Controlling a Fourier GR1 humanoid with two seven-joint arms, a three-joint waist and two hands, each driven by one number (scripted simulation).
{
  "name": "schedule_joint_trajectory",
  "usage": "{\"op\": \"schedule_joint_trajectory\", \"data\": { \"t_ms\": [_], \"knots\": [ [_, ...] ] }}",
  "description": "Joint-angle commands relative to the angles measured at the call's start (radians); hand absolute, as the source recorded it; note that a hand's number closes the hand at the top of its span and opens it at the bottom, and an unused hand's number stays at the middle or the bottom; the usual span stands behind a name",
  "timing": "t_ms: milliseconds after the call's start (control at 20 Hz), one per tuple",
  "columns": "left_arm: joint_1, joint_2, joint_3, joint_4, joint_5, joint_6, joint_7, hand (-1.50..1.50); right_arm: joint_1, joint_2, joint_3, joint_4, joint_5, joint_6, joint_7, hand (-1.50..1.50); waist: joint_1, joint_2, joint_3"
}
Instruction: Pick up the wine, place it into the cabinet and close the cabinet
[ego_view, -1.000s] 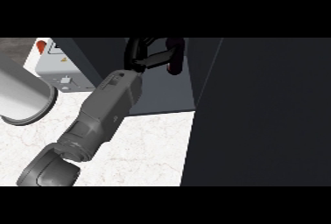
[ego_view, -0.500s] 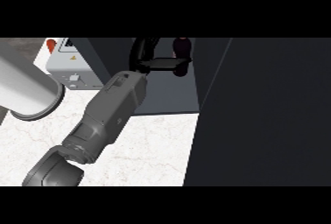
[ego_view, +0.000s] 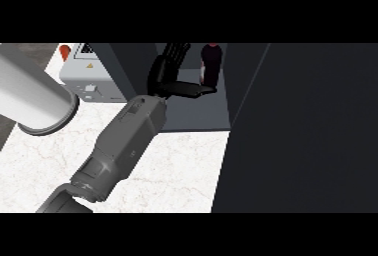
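The fingers (ego_view: 172, 56) of the left hand (ego_view: 171, 76) are seen stretched up and fairly straight, held together just left of the wine (ego_view: 212, 64). They are not wrapped round the bottle. The thumb (ego_view: 193, 90) is pointed out to the right, and its tip is brought up against the bottle's lower part; whether it actually touches cannot be told. So the hand is read as open, with nothing gripped.

The wine is found upright inside the cabinet (ego_view: 198, 116), a dark bottle with a reddish tint, set toward the back of the opening and close to the right-hand wall.

Below the hand, the grey forearm (ego_view: 125, 142) is run down and to the left, out across the white marbled counter (ego_view: 181, 167) to the lower edge of the view.

To the right, much of the view is filled by the cabinet door (ego_view: 303, 130), a broad dark panel, swung open. At the left, a pale cylinder (ego_view: 33, 97) is seen large and near, and behind it a light grey appliance (ego_view: 92, 82) is set against the cabinet's side.
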Motion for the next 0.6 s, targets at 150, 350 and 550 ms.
{"op": "schedule_joint_trajectory", "data": {
  "t_ms": [150, 350, 550],
  "knots": [
    [0.154, 0.0, -0.112, -0.241, 0.048, 0.021, 0.083, -1.5, 0.083, -0.048, -0.052, -0.195, -0.067, -0.001, 0.062, -1.5, 0.031, -0.01, 0.002],
    [0.33, 0.0, -0.199, -0.372, 0.067, 0.03, 0.061, -1.5, 0.028, -0.025, -0.024, -0.191, -0.032, -0.018, 0.099, -1.5, 0.04, -0.004, 0.0],
    [0.459, 0.013, -0.237, -0.527, 0.045, 0.061, 0.101, -1.5, 0.089, -0.028, -0.01, -0.195, -0.029, -0.023, 0.048, -1.5, 0.039, -0.007, 0.001]
  ]
}}
